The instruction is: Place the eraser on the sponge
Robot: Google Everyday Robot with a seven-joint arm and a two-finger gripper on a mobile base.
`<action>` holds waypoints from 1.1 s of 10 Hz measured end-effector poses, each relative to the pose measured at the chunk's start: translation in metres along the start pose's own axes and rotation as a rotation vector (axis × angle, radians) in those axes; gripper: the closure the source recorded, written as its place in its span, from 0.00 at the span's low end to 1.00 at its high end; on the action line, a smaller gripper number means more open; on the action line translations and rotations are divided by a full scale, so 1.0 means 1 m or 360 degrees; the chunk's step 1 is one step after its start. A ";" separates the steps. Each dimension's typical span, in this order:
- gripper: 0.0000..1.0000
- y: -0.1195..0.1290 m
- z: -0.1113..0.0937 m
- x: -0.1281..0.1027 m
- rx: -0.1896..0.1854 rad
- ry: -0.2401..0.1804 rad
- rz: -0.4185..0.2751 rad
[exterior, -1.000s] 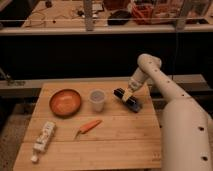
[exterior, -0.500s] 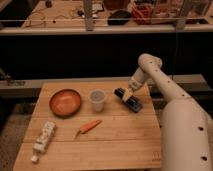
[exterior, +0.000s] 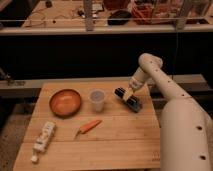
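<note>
A: Gripper [exterior: 128, 94] low over the table's [exterior: 115, 145] 2 o'clock corner, tip down on a dark pair of blocks. Apart or together: cannot tell from where I stand.
B: Which block is which?
A: Eraser [exterior: 119, 91], plain black, at 3 o'clock of the cup [exterior: 96, 100]. Sponge [exterior: 135, 105], bluish, right against the eraser at its 4 o'clock. Overlapping or only beside: cannot tell.
B: Handling?
A: Judged: eraser light, stiff, a little grippy; take it across the short sides. Sponge soft, gives under load.
B: Count?
A: One eraser, one sponge, one cup, one bowl [exterior: 65, 102], one carrot [exterior: 89, 126], one white bottle [exterior: 44, 136].
</note>
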 end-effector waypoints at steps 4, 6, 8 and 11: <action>0.84 -0.001 0.000 0.001 0.0000 -0.0002 0.0017; 0.75 -0.002 -0.001 0.001 0.0003 -0.0005 0.0026; 0.70 -0.003 -0.001 0.001 0.0004 -0.0006 0.0035; 0.70 -0.003 -0.002 0.001 0.0005 -0.0008 0.0047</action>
